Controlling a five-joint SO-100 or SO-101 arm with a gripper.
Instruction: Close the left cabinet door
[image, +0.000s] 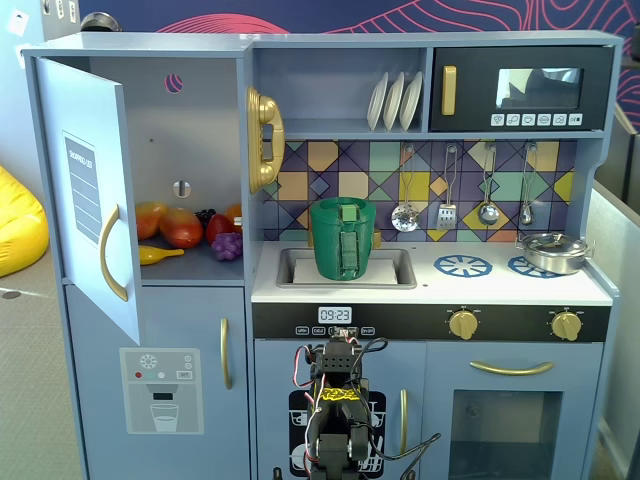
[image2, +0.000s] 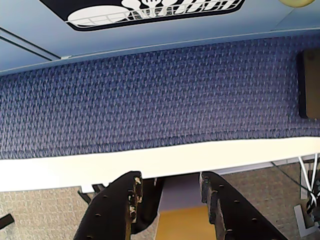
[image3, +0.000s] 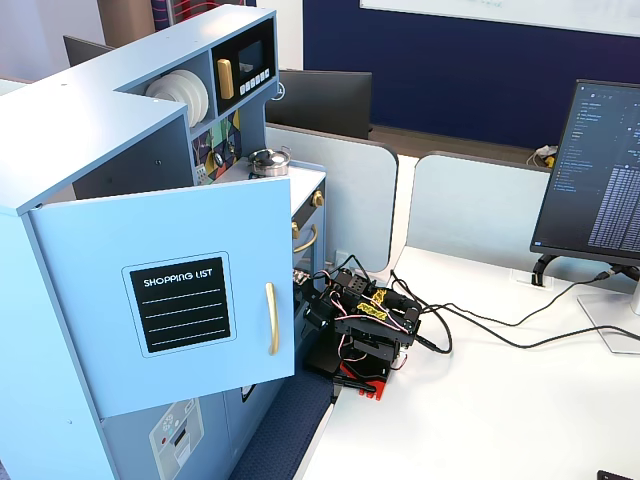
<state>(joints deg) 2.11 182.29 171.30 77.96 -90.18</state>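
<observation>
The left cabinet door (image: 88, 205) is light blue and stands wide open, swung out on its left hinge. Its gold handle (image: 110, 255) faces outward. In a fixed view from the side the door (image3: 100, 260) shows its black "SHOPPING LIST" panel (image3: 180, 305) and its gold handle (image3: 271, 318). My arm (image: 340, 415) sits folded low in front of the kitchen, right of the door and well apart from it; it also shows on the white table (image3: 362, 322). In the wrist view my gripper (image2: 170, 178) is open and empty, over blue carpet (image2: 150, 100) and the table's white edge.
Toy fruit (image: 185, 228) lies inside the open cabinet. Below is a blue door with a dispenser graphic (image: 161, 390). A gold phone (image: 263, 140), a green basket (image: 343, 238) in the sink and a pot (image: 555, 252) are on the kitchen. A monitor (image3: 600, 170) and cables (image3: 480, 330) are on the table.
</observation>
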